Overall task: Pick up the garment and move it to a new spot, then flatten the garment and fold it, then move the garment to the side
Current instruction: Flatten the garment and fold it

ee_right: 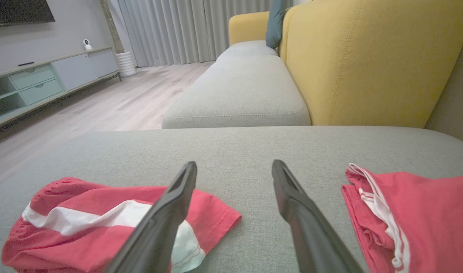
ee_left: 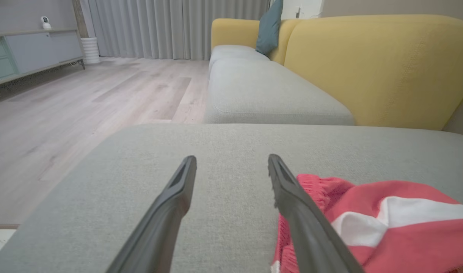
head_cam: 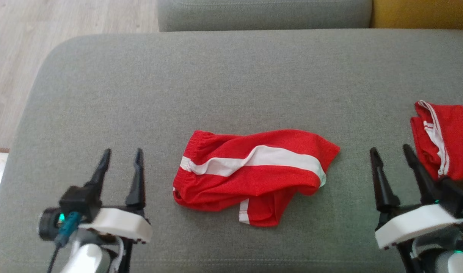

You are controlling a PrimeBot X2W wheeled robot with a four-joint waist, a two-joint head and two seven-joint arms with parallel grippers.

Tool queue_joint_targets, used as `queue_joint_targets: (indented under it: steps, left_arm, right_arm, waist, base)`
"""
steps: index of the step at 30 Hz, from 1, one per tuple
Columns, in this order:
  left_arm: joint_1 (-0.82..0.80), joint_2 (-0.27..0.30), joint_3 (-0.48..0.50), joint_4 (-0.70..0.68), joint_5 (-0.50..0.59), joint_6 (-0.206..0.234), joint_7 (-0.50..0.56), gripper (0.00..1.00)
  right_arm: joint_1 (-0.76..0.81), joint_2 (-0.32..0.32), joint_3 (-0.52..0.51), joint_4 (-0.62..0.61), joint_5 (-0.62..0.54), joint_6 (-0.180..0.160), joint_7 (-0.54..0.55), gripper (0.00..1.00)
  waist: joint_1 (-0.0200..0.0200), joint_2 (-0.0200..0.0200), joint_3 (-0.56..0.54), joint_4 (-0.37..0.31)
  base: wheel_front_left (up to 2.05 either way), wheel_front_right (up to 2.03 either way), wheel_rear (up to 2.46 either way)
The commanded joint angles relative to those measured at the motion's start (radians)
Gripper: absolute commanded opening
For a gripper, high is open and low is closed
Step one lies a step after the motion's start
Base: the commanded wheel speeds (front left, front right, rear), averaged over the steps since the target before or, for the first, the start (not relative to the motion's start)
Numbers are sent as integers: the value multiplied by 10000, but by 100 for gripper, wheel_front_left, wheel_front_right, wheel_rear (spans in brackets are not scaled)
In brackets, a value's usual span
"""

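A red garment (head_cam: 254, 172) with a broad white stripe lies crumpled in the middle of the grey cushion (head_cam: 231, 76). It also appears at the lower right of the left wrist view as the garment (ee_left: 383, 223), and at the lower left of the right wrist view as the garment (ee_right: 102, 223). My left gripper (head_cam: 123, 155) hovers to the garment's left, open and empty, fingers (ee_left: 178, 197) spread. My right gripper (head_cam: 390, 151) stands open to the garment's right, holding nothing.
A second red piece with thin white trim (head_cam: 445, 138) lies at the cushion's right edge, beside my right gripper. The cushion's left edge drops to wooden floor (head_cam: 11, 57). A yellow sofa back (ee_right: 368, 60) rises behind, and another grey seat (ee_left: 261, 91) lies ahead.
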Motion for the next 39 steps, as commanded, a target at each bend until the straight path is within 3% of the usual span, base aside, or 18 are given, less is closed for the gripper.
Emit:
queue_joint_targets:
  steps: [1, 12, 22, 27, 34, 39]
  left_arm:
    - [-260, 288, 548, -395, 93, 125, -115, 100]
    - [309, 534, 817, -745, 139, 421, -123, 100]
    - [246, 608, 722, -830, 134, 366, -92, 100]
    - [-398, 564, 208, -774, 82, -190, 478, 100]
    - [-1686, 46, -969, 191, -259, -1298, 2183, 100]
    - [-2150, -147, -1232, 1117, -508, -1582, 2981, 100]
  right_arm:
    - [-32, -64, 331, -423, -85, 39, 75, 100]
    - [205, -66, 455, -535, -59, 39, 195, 100]
    - [202, -65, 402, -562, -30, 39, 214, 100]
    - [138, -65, 398, -581, 7, 39, 217, 100]
    - [-54, -65, 520, -528, 48, 39, 201, 100]
    - [-113, -65, 515, -468, 88, 39, 205, 100]
  waist:
    - [0, 0, -106, -33]
    - [0, 0, -309, -99]
    - [0, 0, -224, -69]
    - [0, 0, 22, -62]
    - [0, 0, 411, -211]
    - [0, 0, 570, -333]
  base:
    - [0, 0, 0]
    - [0, 0, 0]
    - [0, 0, 0]
    - [0, 0, 0]
    - [0, 0, 0]
    - [0, 0, 0]
